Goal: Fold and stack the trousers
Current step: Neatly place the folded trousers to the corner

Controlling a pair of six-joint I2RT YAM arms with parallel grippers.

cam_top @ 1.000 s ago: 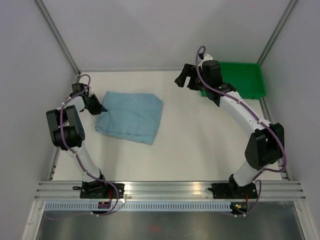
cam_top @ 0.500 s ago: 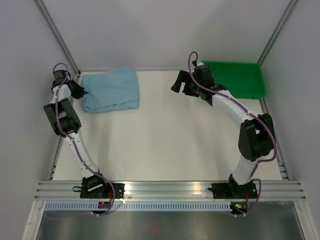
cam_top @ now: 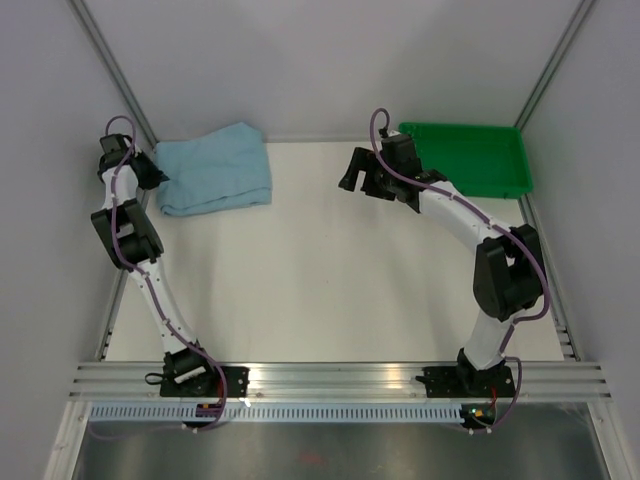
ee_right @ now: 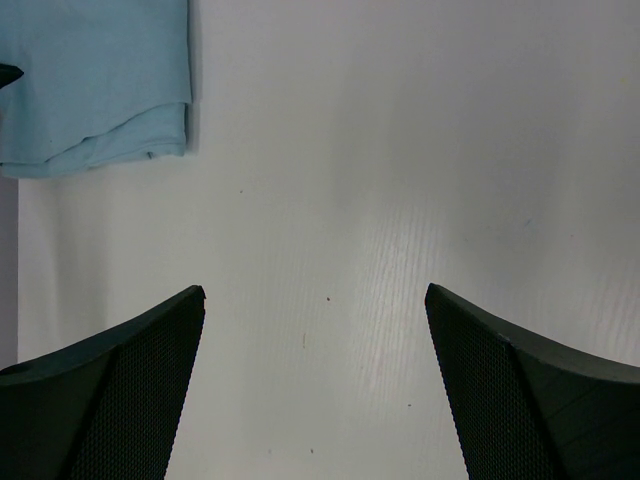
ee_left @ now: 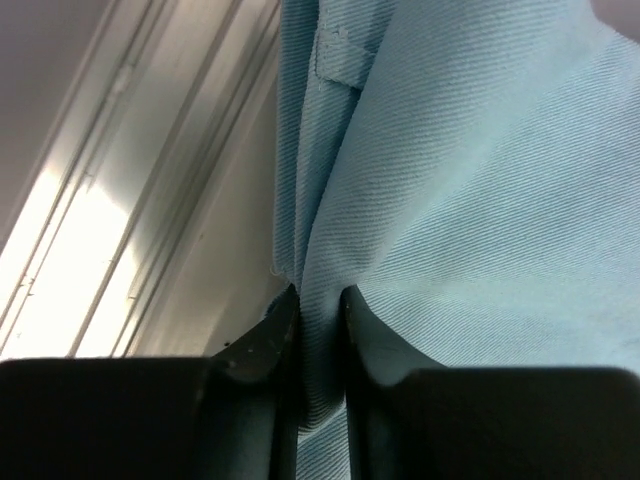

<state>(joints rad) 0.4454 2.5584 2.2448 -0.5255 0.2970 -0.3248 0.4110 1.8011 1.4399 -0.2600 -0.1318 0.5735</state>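
The light sky-blue trousers (cam_top: 215, 170) lie folded in a compact bundle at the table's far left corner. My left gripper (cam_top: 157, 177) is at the bundle's left edge, shut on a fold of the cloth; in the left wrist view the trousers (ee_left: 480, 200) fill the middle and right and my left gripper (ee_left: 320, 295) pinches the fabric between its jaws. My right gripper (cam_top: 362, 180) is open and empty above the bare table, far right of the bundle. In the right wrist view the right gripper (ee_right: 315, 295) is wide apart, with the trousers (ee_right: 95, 80) at the top left.
A green plastic tray (cam_top: 470, 160) stands at the far right corner, just behind my right arm. Grey walls and a metal frame rail (ee_left: 120, 200) run close along the left side of the trousers. White table surface (cam_top: 330, 270) stretches between the arms.
My left gripper has dragged the folded trousers from mid-left of the table up into the far left corner. My right gripper has shifted slightly left near the tray.
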